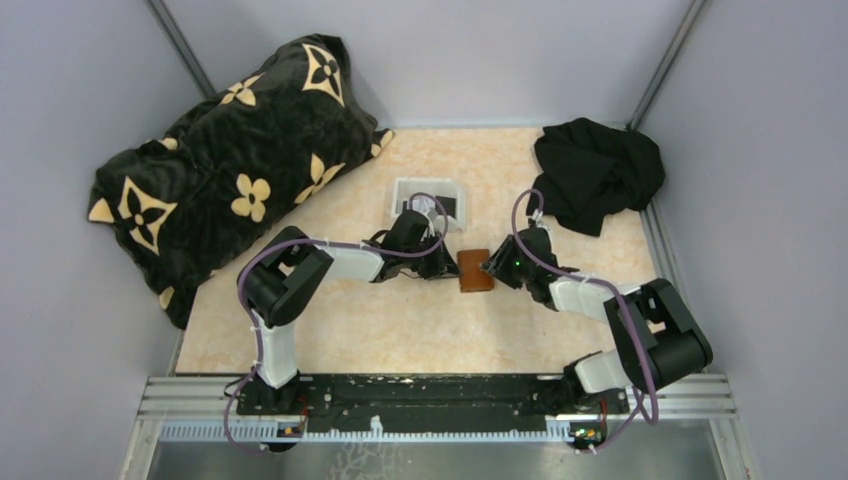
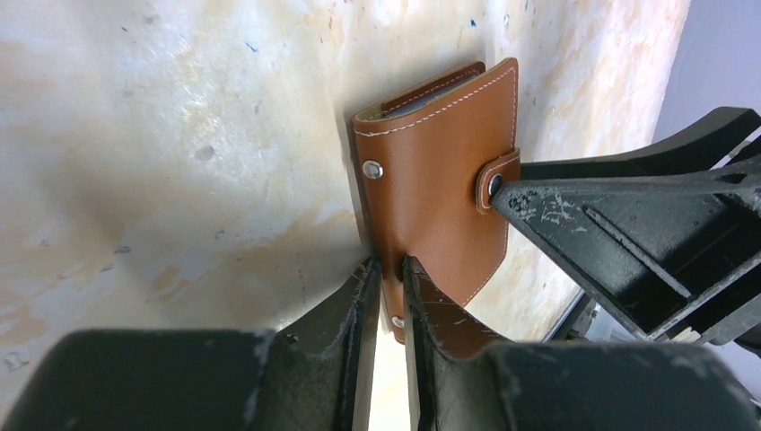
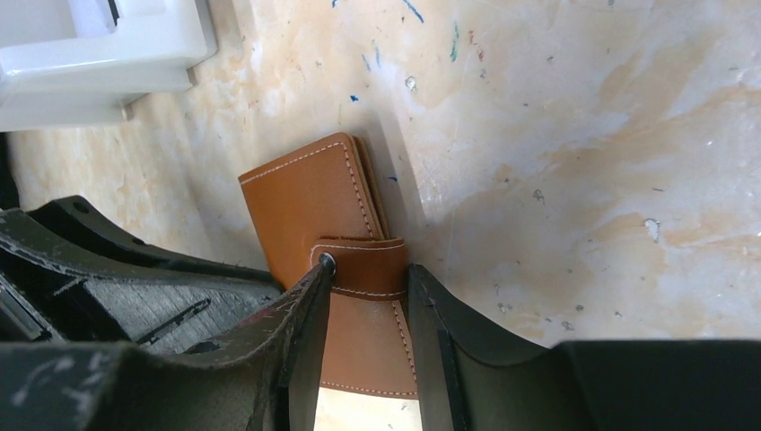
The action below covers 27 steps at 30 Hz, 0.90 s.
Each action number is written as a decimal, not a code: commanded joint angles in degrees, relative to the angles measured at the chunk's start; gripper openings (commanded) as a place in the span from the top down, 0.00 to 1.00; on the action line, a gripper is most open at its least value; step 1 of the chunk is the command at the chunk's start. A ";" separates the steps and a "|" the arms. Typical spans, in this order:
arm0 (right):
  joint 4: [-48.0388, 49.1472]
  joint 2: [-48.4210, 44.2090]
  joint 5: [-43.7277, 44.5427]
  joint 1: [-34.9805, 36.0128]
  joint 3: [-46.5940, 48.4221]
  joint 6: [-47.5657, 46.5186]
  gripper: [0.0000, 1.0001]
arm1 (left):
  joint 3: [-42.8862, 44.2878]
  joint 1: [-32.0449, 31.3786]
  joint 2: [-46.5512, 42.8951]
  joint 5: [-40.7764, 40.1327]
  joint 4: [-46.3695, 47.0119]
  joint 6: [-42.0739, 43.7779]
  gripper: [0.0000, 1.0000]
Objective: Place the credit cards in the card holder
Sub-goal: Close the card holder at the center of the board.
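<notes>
Tray (image 1: 425,181), white, sits just behind the left gripper (image 1: 450,270); black cloth (image 1: 598,172) lies well to the right. The wallet (image 1: 475,270) lies folded on the table (image 1: 350,330) between both grippers. Left fingers (image 2: 359,296) pinch its near edge; the right gripper (image 3: 368,274) clamps across its strap (image 3: 363,265). Both wrist views show the cover's stud (image 2: 371,169).

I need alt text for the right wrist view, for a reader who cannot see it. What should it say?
The right gripper grips the snap strap of a closed brown leather card holder lying on a marbled beige table. A corner of a white tray shows top left.
</notes>
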 commanded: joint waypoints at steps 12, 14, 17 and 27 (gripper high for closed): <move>-14.75 4.34 -0.38 3.57 -5.15 -1.31 0.64 | -2.88 1.67 5.61 -11.33 -15.98 5.89 0.75; -14.81 3.85 -0.34 4.03 -5.31 -1.26 0.64 | -2.86 1.67 4.83 -11.42 -16.22 5.90 0.75; -14.91 1.75 0.01 4.43 -6.02 -1.32 0.64 | -2.57 1.67 2.51 -11.80 -17.10 6.24 0.75; -17.65 -5.94 1.93 5.14 -6.73 -3.14 0.60 | -1.92 1.67 -4.38 -11.63 -20.08 5.83 0.73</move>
